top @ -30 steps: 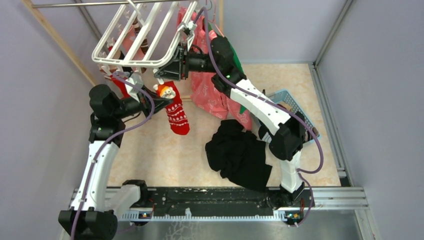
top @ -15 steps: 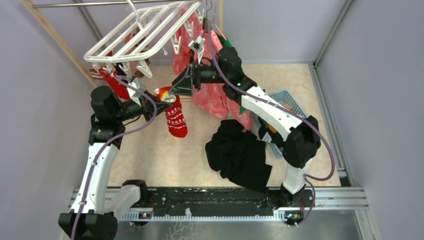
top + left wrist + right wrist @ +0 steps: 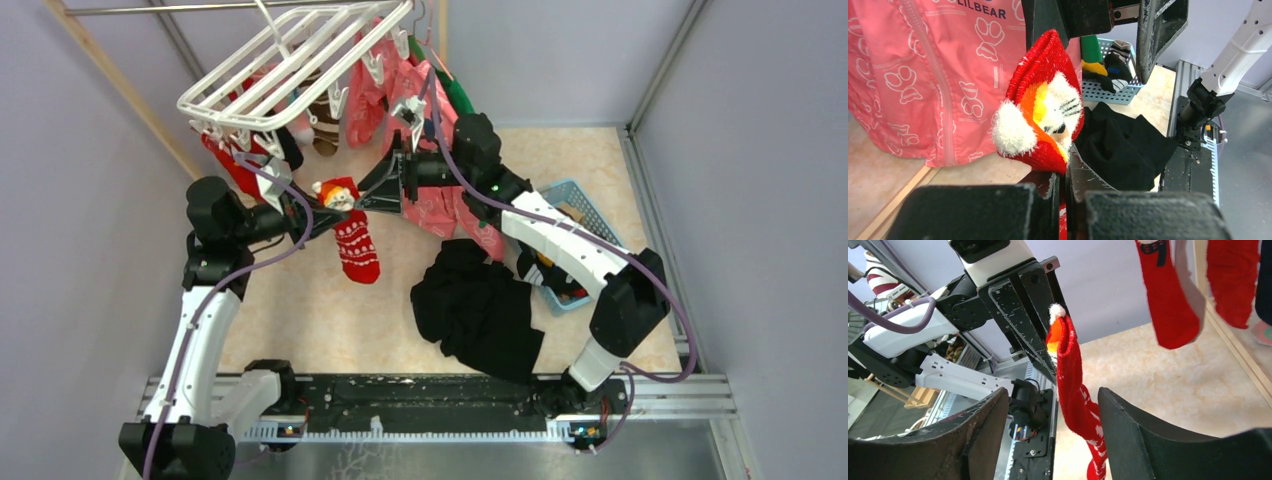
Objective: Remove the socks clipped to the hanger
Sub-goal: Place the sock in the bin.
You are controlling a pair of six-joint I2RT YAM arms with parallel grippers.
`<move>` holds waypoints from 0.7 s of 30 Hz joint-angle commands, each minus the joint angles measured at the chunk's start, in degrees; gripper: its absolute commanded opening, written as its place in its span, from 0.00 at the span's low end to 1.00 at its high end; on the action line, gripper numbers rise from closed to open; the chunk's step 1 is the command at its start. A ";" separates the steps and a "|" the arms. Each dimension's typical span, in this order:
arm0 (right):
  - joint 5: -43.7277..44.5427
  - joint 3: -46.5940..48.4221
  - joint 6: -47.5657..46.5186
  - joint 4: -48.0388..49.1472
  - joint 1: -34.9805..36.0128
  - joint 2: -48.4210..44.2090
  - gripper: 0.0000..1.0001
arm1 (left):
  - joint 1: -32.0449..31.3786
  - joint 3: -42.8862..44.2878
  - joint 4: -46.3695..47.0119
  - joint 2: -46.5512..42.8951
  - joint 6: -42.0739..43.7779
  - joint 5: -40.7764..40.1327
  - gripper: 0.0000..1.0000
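Jaws on the left gripper are pinched tight on the cuff of the red sock, the one with white patterns and a fluffy white-and-orange face at the top. The sock just dangles from that grip, hanging down clear of the clips, a bit nearer and to the right of the hanger. Right gripper sits just right of that cuff, touching nothing as far as I can see. Its wrist view shows both fingers spread wide with the sock visible out past the gap.

Further out, the white hanger is tilted up at far left with more socks clipped under it. A pink printed shirt hangs behind the right arm. A black cloth heap lies near and to the right, beside a blue basket.
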 commanded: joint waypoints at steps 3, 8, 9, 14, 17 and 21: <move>-0.27 2.69 -2.05 2.94 1.86 0.69 0.56 | 0.28 -1.72 6.14 -1.12 -3.86 2.45 0.01; -0.74 4.59 -1.92 2.29 3.13 2.88 0.31 | 0.26 -2.44 6.83 -1.24 -4.42 2.34 0.03; -0.70 4.88 -1.73 2.26 3.13 3.05 0.23 | 0.32 -2.55 6.74 -1.33 -4.18 2.25 0.04; -0.04 5.54 -4.39 -1.07 2.93 1.47 0.00 | 0.45 -2.98 5.54 -2.15 -2.39 1.85 0.14; 0.32 5.13 -9.58 -5.08 2.84 -1.56 0.00 | 1.11 -2.25 3.43 -2.82 -0.31 2.27 0.30; 0.14 4.02 -18.12 -11.98 2.10 -7.00 0.00 | 4.18 -1.37 2.59 -4.09 0.12 4.89 0.54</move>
